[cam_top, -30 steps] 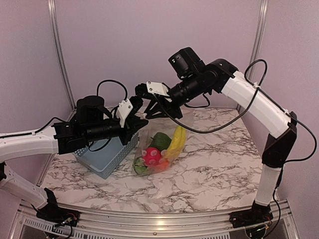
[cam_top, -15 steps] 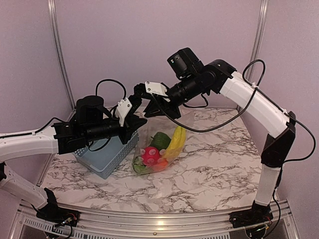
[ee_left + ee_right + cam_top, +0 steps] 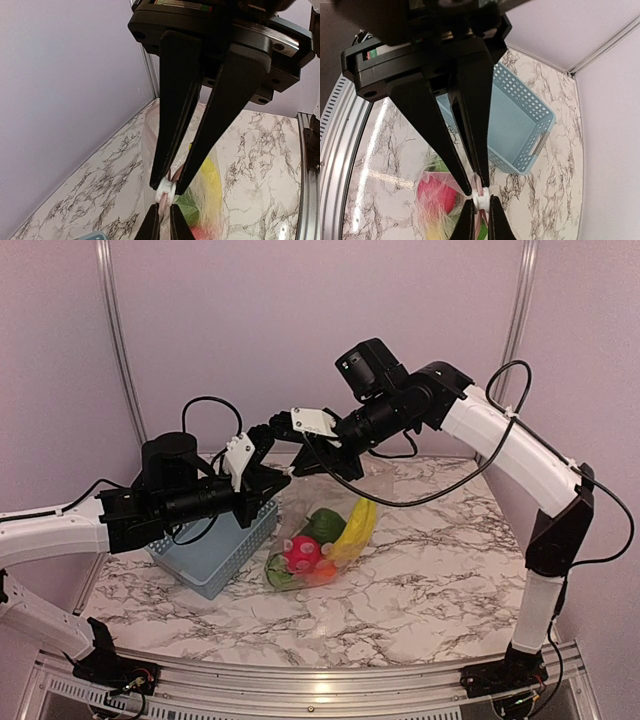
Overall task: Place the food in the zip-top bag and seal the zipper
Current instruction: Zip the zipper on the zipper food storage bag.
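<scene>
Two grippers meet tip to tip above the table [image 3: 430, 570], just right of the basket [image 3: 215, 560]: left gripper [image 3: 162, 225] and right gripper [image 3: 480, 222], each clenched on the zipper [image 3: 174, 176] at a small white piece [image 3: 165, 190]. Zip-top bag [image 3: 147, 150] hangs below them, bottom on the marble, food [image 3: 305, 555] inside. Judged step: sealing. Advise one clamp anchoring while the other runs straight along the strip, taut and level, with no upward tug. Sealed length not discernible.
</scene>
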Available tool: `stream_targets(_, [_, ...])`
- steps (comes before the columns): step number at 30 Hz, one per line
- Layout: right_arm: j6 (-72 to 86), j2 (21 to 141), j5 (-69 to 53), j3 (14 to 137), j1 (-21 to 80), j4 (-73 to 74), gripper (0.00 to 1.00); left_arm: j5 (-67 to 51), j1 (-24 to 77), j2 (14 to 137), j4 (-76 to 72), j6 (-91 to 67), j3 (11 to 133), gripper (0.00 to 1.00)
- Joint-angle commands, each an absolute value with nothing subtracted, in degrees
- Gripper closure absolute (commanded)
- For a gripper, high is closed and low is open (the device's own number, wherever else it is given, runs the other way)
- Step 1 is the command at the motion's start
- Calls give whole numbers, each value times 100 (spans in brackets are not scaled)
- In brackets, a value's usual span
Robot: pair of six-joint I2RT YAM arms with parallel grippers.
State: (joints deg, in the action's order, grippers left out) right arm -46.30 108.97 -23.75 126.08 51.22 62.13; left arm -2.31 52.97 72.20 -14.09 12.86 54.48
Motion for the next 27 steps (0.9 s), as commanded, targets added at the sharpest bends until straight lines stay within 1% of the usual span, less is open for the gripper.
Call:
stream_targets(1, [-4558,10734,-2329,12568,5149,6278,100,-261,5283,7224,-1587,1318,5482,91])
stream_targets(3, [-4535,10732,-2352,12598,5150,6275,100,-266,5283,7273,-1574,1318,5508,91])
stream_targets(6, [-4537,10723,-2381,12628,5148,6283,100,-206,5284,7310,-1573,1327,5499,85])
stream_targets(8, [-4530,10714,-2402,12630,5146,6292,100,-185,5283,7319,-1565,1348,5480,83])
stream_targets(11, [-4492,10714,-2433,12630,5145,6291,100,-186,5284,7321,-1556,1354,5467,88])
stream_targets(15, [-4442,10736,-2455,12630,5146,6289,100,-234,5287,7318,-1579,1346,5476,100])
stream_targets(17, [-4418,10763,-2446,12615,5149,6268,95,-250,5285,7313,-1618,1338,5478,100])
stream_targets(19, [-4405,10803,-2404,12599,5144,6258,82,-263,5283,7320,-1656,1327,5477,100])
stream_targets(21, [-4403,10840,-2361,12592,5149,6264,76,-256,5283,7321,-1668,1319,5485,100])
stream_targets(24, [-4391,10870,-2353,12587,5147,6243,74,-244,5283,7298,-1679,1310,5468,100])
stream_targets(27, [-4370,10881,-2368,12608,5148,6225,75,-243,5288,7295,-1670,1301,5459,100])
